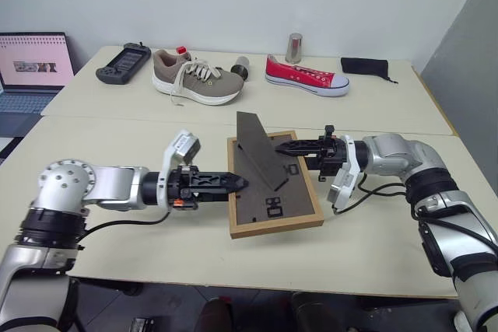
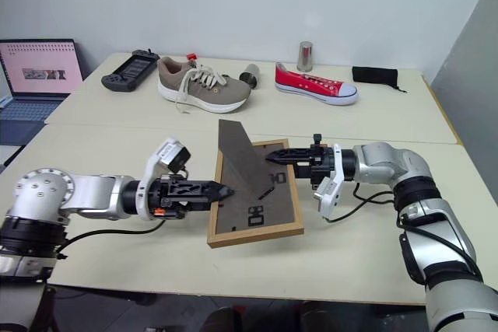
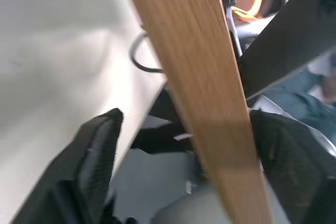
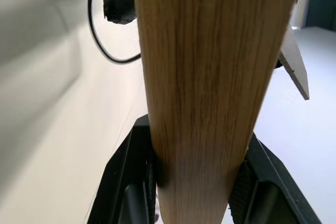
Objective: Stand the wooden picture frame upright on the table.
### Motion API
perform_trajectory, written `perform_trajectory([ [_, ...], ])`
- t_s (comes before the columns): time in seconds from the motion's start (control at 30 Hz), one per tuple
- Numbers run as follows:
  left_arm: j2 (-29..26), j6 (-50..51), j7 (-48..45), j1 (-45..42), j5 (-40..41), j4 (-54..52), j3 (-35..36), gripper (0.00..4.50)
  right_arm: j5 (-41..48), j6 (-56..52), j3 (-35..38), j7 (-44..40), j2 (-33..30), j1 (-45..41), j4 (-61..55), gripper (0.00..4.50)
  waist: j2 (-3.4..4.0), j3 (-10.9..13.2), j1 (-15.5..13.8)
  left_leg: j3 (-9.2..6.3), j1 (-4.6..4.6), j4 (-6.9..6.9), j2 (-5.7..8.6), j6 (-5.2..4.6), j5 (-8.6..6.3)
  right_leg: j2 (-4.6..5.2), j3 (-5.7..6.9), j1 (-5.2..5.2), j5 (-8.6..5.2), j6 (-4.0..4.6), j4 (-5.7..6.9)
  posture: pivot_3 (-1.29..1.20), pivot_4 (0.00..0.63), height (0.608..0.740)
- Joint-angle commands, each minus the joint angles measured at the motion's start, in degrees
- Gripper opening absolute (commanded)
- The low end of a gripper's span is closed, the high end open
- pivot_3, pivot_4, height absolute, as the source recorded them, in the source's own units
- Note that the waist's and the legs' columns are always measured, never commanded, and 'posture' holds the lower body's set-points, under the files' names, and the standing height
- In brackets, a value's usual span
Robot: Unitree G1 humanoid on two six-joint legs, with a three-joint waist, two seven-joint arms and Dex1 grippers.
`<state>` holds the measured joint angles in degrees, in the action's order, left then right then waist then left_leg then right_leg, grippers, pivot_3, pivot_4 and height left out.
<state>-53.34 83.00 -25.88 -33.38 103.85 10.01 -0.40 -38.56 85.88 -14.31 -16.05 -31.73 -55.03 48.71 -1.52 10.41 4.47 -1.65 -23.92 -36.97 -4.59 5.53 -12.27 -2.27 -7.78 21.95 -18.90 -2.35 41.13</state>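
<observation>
Light-wood picture frame with dark back panel [image 1: 274,192], easel flap raised, is held up between both grippers above the cream table [image 1: 373,239]. Right gripper [image 4: 197,182] clamps its right edge. Left gripper [image 3: 184,150] jaws apart, straddling the left edge.

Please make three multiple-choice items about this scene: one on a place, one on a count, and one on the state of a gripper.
1. Where is the wooden picture frame?
A. between the two grippers
B. beside the laptop
C. on the floor

2. How many shoes lie on the far part of the table?
A. one
B. two
C. three

3. How does the right gripper stand?
A. open, away from the frame
B. shut on the frame's wooden edge
C. shut on a shoe

Answers:
1 A: the frame is back side up, with the left gripper at one edge and the right at the other.
2 B: a grey-brown sneaker and a red sneaker.
3 B: the right wrist view shows both fingers pressed on the wood.
</observation>
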Motion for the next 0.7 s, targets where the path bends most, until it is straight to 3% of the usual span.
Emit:
perform_trajectory([
  [0.03,-3.68,-2.13,-3.01,0.17,-5.76,-0.25,7.07,4.5,10.28,-5.76,-1.07,-2.19,-2.23,1.14,1.32,1.31,0.0,0.0,0.08,-0.01,0.0,0.0,0.0,-0.01,0.0,0.0,0.01,0.0,0.0,0.0,0.0,0.0,0.15,0.74],
  [0.23,-7.93,-6.08,-8.34,4.51,-16.79,-9.29,13.11,4.5,33.2,-24.66,-1.59,-19.43,-1.28,6.81,-3.31,1.31,0.02,0.03,0.26,-0.01,0.0,0.03,-0.01,-0.02,-0.01,0.05,0.07,-0.12,0.0,0.0,-0.1,0.0,0.15,0.74],
  [0.37,-6.67,-17.75,-8.59,9.44,-28.88,-18.12,17.1,4.5,53.67,-59.98,0.61,-35.67,4.65,9.05,-15.81,1.31,0.12,0.11,0.52,-0.05,0.02,0.07,-0.06,-0.02,-0.01,0.09,0.19,-0.23,0.0,-0.01,-0.18,0.0,0.15,0.74],
  [0.5,-7.24,-25.83,-13.29,13.1,-40.15,-24.85,13.89,4.5,60.01,-83.4,2.82,-38.86,9.2,5.58,-17.72,1.31,0.26,0.19,0.43,-0.11,0.06,0.09,-0.11,-0.01,0.01,0.07,0.36,-0.21,-0.01,0.01,-0.12,0.0,0.15,0.74],
  [0.7,-4.42,-31.87,-15.49,14.84,-48.13,-26.99,13.36,4.5,61.26,-93.95,5.81,-41.18,14.18,2.45,-13.2,1.31,0.27,0.23,-0.24,-0.08,-0.11,0.13,-0.06,-0.05,-0.02,0.09,0.41,-0.13,-0.03,-0.01,-0.3,0.0,0.15,0.74],
])
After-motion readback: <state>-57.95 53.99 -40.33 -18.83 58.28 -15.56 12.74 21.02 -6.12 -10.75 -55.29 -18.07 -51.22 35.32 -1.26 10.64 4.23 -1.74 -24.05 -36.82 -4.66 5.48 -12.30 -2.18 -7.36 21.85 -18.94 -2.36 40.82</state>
